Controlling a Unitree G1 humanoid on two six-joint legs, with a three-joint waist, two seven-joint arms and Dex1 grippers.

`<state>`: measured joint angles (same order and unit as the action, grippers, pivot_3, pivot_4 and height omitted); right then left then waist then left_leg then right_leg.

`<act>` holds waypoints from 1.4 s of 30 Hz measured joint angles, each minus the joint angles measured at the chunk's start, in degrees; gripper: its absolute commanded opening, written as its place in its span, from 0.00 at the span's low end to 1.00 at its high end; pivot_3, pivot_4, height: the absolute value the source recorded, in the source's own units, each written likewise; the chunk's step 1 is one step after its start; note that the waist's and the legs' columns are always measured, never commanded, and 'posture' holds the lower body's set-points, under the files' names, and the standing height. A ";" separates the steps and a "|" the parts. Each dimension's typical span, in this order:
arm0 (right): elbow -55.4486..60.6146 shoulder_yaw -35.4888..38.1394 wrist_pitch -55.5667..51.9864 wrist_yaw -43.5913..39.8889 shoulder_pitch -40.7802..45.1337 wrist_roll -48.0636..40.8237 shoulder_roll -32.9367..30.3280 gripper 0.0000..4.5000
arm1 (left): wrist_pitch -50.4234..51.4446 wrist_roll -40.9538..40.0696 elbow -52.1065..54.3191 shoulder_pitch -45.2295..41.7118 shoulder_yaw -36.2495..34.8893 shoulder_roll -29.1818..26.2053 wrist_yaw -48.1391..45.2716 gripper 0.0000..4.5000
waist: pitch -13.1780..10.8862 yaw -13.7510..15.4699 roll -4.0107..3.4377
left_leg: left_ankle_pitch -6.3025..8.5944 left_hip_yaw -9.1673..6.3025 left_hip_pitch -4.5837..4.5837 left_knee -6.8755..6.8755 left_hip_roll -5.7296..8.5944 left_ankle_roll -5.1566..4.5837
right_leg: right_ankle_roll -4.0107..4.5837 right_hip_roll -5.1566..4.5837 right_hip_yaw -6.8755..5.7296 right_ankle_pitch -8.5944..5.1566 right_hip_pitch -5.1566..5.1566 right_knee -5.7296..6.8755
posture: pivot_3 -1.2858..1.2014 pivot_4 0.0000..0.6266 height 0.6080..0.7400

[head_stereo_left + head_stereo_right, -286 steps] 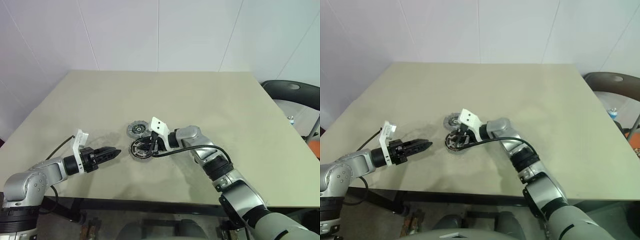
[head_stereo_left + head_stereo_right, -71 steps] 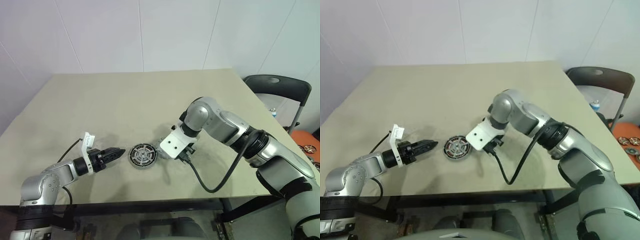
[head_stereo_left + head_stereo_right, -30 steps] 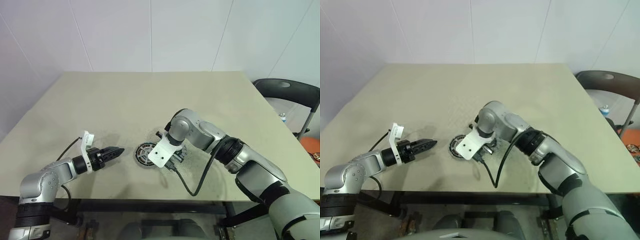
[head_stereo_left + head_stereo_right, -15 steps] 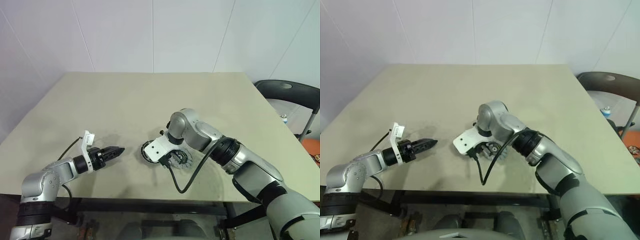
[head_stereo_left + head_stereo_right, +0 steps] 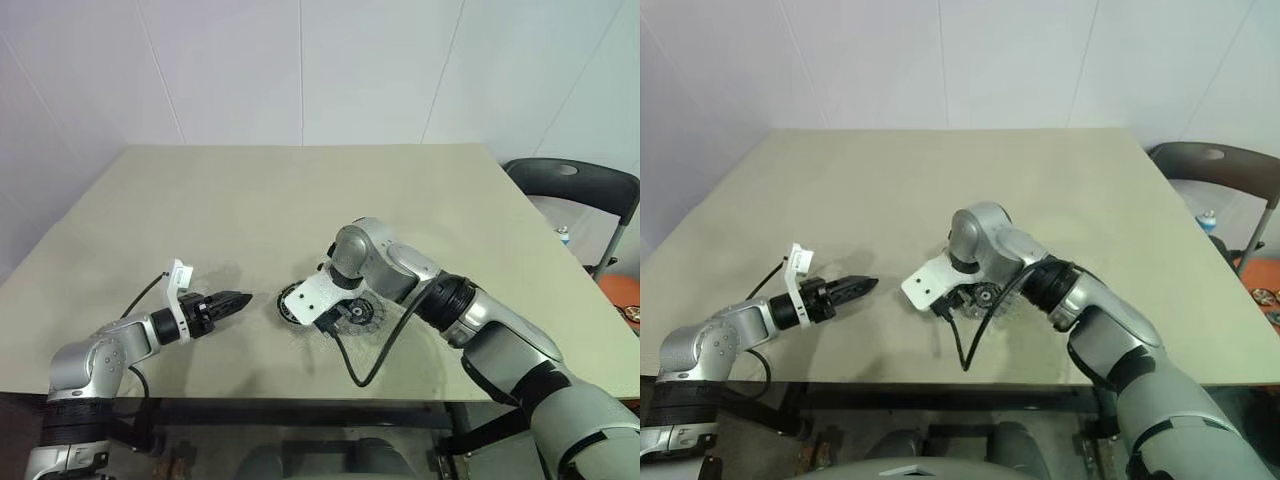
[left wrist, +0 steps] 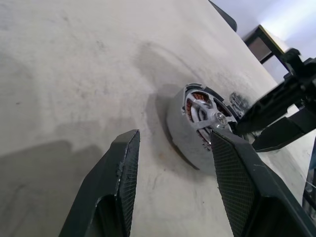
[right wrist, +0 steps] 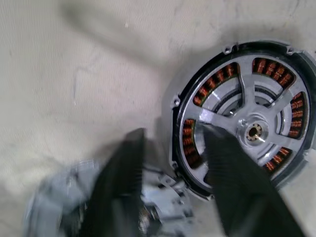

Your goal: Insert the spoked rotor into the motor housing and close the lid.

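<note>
No brand, label or writing can be read on any of the parts.

The motor housing (image 7: 244, 116) lies flat on the table (image 5: 300, 200), near the front edge and roughly in the middle, its open face turned up. The spoked rotor (image 7: 254, 131) sits inside it: in the right wrist view, silver spokes run from a small central hub out over the ring of copper windings. Housing and rotor are round, so neither has a long side; their shared axis stands upright off the table.

The lid (image 5: 360, 316) lies flat on the table just beside the housing, on its right. In the head views the right arm's white wrist bracket and cable cover part of both discs, so only a sliver of the housing shows to the left of the bracket. In the right wrist view the lid is a blurred grey shape between and behind the fingers, cut off by the frame, and its centre marks cannot be made out.

The right gripper (image 7: 170, 187) points steeply down over the gap between lid and housing, its two fingers parted and holding nothing; whether a fingertip touches the housing rim cannot be told through the blur.

The left gripper (image 6: 170, 143) hovers low over the table, well left of the housing and aimed towards it, with its fingers apart and empty.
</note>
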<state>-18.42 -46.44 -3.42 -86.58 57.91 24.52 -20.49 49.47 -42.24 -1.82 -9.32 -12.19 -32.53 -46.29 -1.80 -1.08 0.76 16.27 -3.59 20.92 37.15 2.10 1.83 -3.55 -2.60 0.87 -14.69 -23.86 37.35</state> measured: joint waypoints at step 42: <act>21.02 52.65 -46.35 44.94 -40.16 -32.74 -5.17 0.51 | 2.86 0.45 -2.46 -7.18 0.80 -3.39 -3.26 0.54 | -0.24 0.40 -0.10 | 0.08 0.11 -0.54 -0.05 0.00 -0.20 | -0.01 0.04 0.12 -0.05 0.66 -0.30 | 0.52 0.00 1.00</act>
<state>2.60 6.22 -49.77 -41.65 17.75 -8.23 -25.66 52.32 -41.79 -4.28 -16.50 -11.40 -35.92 -49.55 -2.04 -0.68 0.66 16.36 -3.49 20.39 37.10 2.10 1.64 -3.56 -2.55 0.99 -14.74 -23.20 37.05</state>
